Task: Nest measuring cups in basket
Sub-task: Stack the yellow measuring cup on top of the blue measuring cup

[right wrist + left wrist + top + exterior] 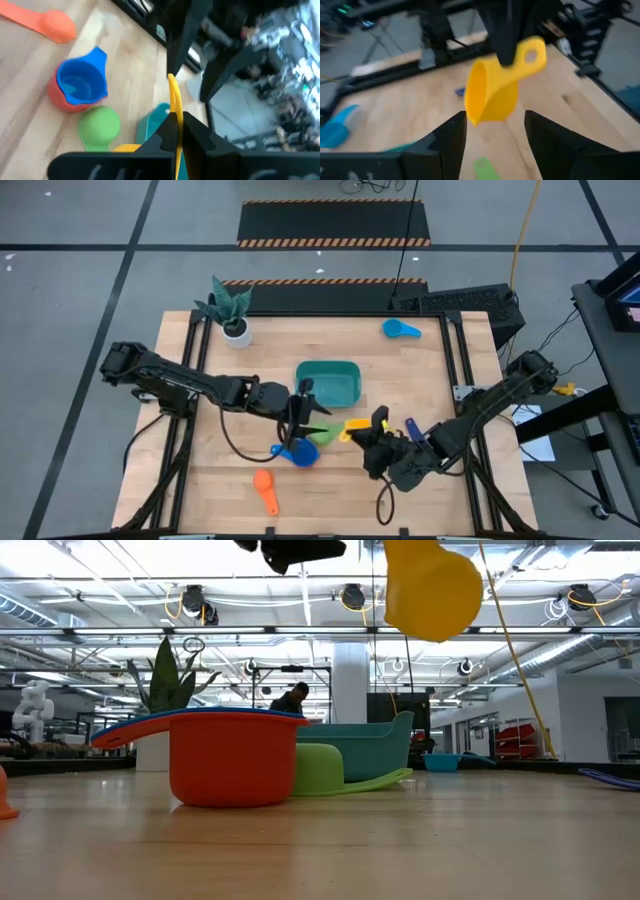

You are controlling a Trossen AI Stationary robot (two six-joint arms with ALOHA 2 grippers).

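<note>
High view: teal basket [329, 383] mid-table and holding no cup that shows. Right gripper [377, 427] sits just in front of it, pinching the yellow cup [356, 424] by the handle. Left gripper [304, 412] waits nearby, over the blue cup [298, 453], which sits inside the red cup [279, 451]. Green cup [324, 436] lies beside them; orange cup [264, 490] and light-blue cup [401, 329] lie well apart.

Low view: yellow cup [432, 585] hangs clear above the table, a lift the overhead view cannot show. It is probably raised to clear the other cups.

Left wrist view: left fingers [447, 140] spread, nothing between them; yellow cup [495, 90] tilts on its side opposite.

Right wrist view: handle edge-on, clamped between the right fingers [162, 137]. Here the blue-in-red nesting [80, 86] is plain.
</note>
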